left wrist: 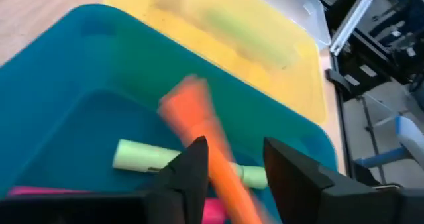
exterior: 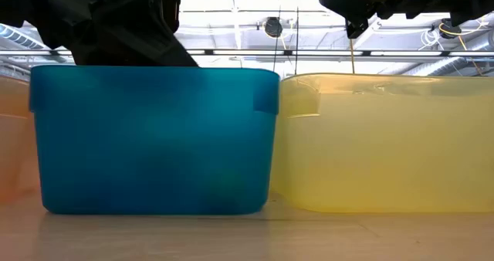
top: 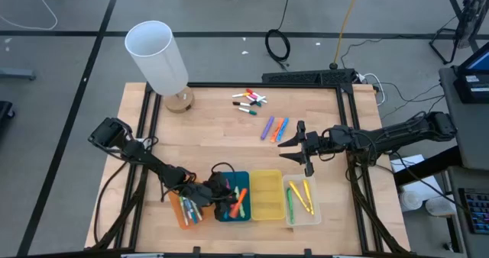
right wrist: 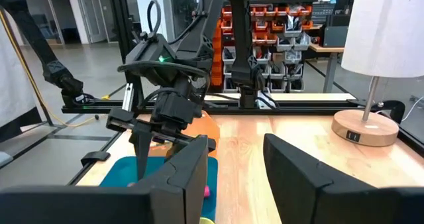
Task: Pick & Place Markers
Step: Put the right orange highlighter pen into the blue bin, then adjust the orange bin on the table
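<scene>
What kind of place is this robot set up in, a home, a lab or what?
Most likely a robotics lab or workshop. The wooden table stands on a bare floor with loose cables, shelves of red parts bins fill the room behind, and exposed ceiling ducts run overhead.

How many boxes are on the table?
4, in a row along the table's near edge: the orange box under the left arm, the blue box, the yellow box, and the clear box nearest the right arm.

Left claw over second tray
</scene>
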You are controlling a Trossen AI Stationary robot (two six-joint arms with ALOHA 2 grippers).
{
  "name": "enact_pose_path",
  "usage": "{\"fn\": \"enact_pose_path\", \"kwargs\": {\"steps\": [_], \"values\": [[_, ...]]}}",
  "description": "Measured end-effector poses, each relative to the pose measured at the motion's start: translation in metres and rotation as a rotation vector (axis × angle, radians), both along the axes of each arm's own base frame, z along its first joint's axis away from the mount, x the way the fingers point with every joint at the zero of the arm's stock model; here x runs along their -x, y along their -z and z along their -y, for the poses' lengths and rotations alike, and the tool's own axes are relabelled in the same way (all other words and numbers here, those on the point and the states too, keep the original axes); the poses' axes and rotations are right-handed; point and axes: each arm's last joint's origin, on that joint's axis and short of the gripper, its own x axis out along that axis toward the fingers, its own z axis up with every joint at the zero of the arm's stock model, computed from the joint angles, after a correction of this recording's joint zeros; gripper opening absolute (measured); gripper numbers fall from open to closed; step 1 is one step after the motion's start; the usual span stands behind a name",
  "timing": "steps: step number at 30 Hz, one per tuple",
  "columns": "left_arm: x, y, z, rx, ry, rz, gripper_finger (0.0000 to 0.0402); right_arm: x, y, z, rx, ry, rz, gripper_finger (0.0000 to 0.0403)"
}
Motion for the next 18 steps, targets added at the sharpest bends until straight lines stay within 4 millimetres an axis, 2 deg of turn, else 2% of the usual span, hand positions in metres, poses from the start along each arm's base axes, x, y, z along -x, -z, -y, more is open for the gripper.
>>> {"fn": "enact_pose_path", "kwargs": {"steps": [6,10,14,18], "values": [[-0.006,-0.005,-0.007,-0.033,0.095,0.028,0.0184,0.0,0.001,0.0,-0.004,0.0,-0.01,0.0134],[-0.004,-0.033,-0.01,-0.055,0.198,0.113,0.0181,0.0,0.001,0.0,-0.003,0.0,-0.013,0.0134],[0.024,-0.055,-0.019,-0.077,0.143,-0.025,0.0156,0.0,0.002,0.0,-0.002,0.0,-0.019,0.0134],[0.07,-0.06,-0.018,0.001,0.076,-0.31,0.0119,0.0,0.003,0.0,-0.001,0.0,-0.032,0.0131]]}}
